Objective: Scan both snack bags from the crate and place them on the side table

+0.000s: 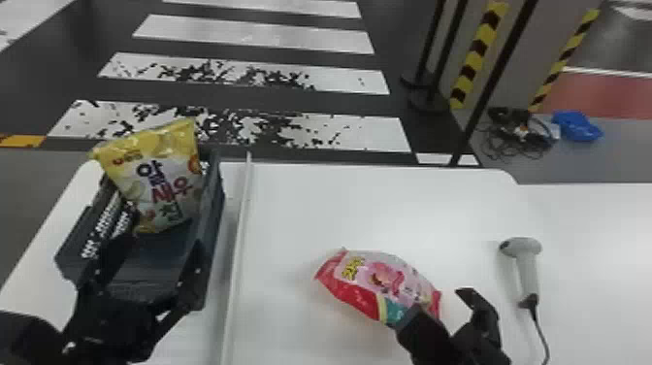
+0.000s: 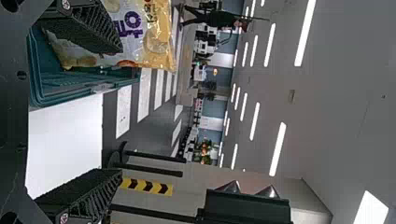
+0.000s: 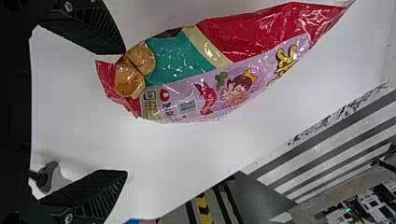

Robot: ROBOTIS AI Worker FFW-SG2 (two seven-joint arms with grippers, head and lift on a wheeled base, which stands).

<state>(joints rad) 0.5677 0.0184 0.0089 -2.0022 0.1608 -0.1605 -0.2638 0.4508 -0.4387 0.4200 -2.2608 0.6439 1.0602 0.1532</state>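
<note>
The yellow snack bag (image 1: 162,179) leans upright in the dark crate (image 1: 212,208) at the left. My left gripper (image 1: 140,296) is open at the crate's near end; in the left wrist view, the left gripper (image 2: 119,112) has the yellow bag (image 2: 159,37) beyond one finger. The pink snack bag (image 1: 373,281) lies on the white table. My right gripper (image 1: 436,303) stands open at that bag's near right end. In the right wrist view, one finger of the right gripper (image 3: 126,112) is close to the pink bag's end (image 3: 187,79). The scanner (image 1: 529,267) rests to the right.
A raised strip (image 1: 237,233) runs between the crate and the pink bag on the white table (image 1: 388,204). The scanner's cord (image 1: 543,335) trails toward the near edge. Black posts (image 1: 475,121) stand beyond the table's far edge.
</note>
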